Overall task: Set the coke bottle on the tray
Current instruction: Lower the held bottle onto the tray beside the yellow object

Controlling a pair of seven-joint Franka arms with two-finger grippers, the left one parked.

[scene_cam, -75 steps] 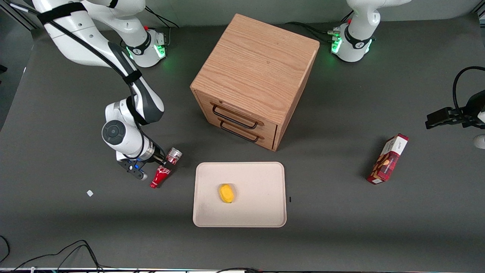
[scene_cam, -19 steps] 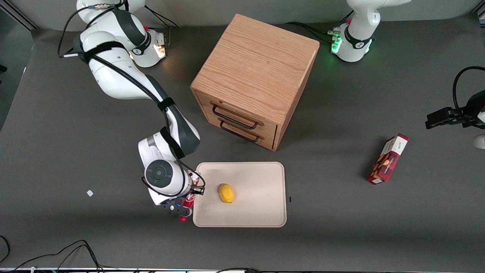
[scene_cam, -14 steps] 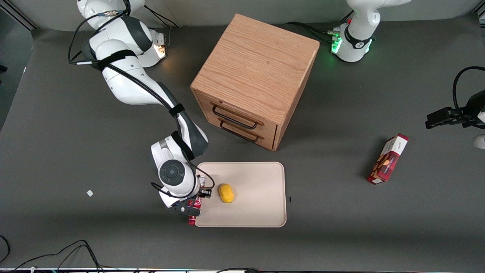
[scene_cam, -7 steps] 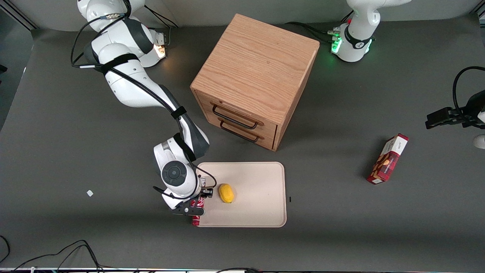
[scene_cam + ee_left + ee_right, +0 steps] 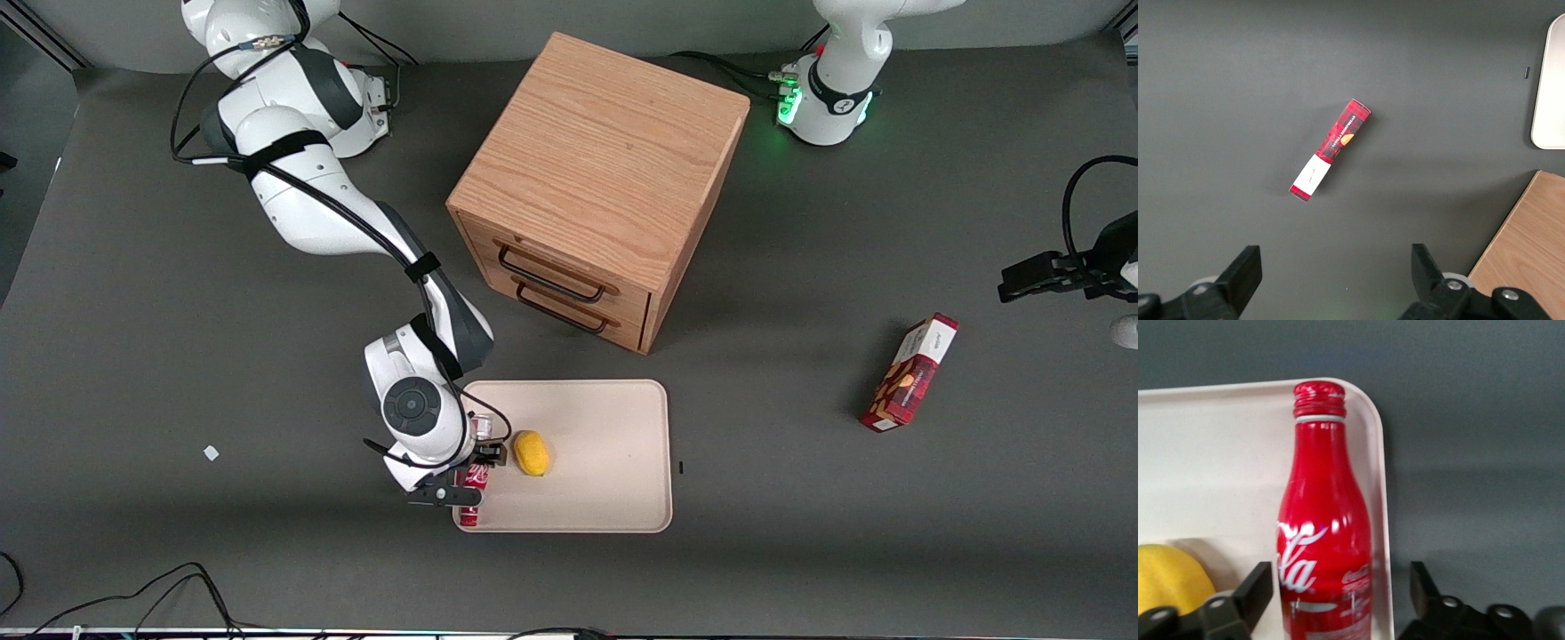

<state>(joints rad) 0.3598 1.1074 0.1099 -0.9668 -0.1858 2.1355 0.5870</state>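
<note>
The coke bottle (image 5: pixel 468 511) is red with white script and lies on the beige tray (image 5: pixel 605 498), along the tray's edge toward the working arm's end. Its neck points toward the front camera. My right gripper (image 5: pixel 471 482) hovers over the bottle's body. In the right wrist view the bottle (image 5: pixel 1325 520) sits between the fingers of the gripper (image 5: pixel 1341 587), which stand apart. One finger (image 5: pixel 1421 587) is clear of the bottle, over the table beside the tray rim (image 5: pixel 1379 487). In the front view the bottle's middle is hidden by the hand.
A yellow lemon (image 5: pixel 532 452) lies on the tray close beside the gripper, also in the right wrist view (image 5: pixel 1168 577). The wooden drawer cabinet (image 5: pixel 596 160) stands farther from the front camera than the tray. A red-and-white snack box (image 5: pixel 910 372) lies toward the parked arm's end.
The arm has carried the bottle from the bare table sideways onto the tray's edge. In the last half second it shifted slightly further over the tray.
</note>
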